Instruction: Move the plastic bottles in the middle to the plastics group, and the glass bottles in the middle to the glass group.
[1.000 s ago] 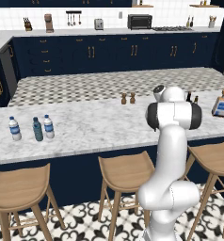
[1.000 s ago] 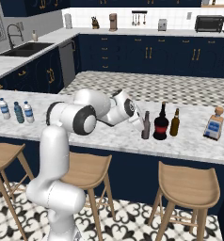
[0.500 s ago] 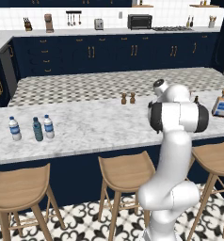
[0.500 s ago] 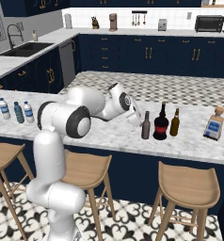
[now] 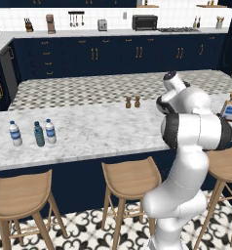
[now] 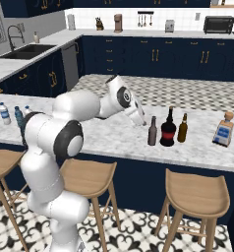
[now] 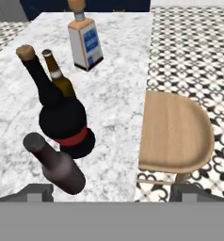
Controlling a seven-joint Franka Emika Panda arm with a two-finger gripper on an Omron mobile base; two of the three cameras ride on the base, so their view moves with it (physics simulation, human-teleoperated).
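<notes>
Gripper (image 6: 138,119) stood wide open, empty, jaws drawing back from the brown bottle. Brown bottle (image 7: 55,164) nearest, at 7 o'clock in hand view; black bottle (image 7: 62,117) just behind it at 11, touching or nearly. Beer bottle (image 7: 60,77) and flask (image 7: 85,42) beyond = glass grp, so no carry left.

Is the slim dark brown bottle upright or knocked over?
Upright: the slim dark brown bottle stands on its base on the marble counter, neck up, beside the round black bottle.
</notes>
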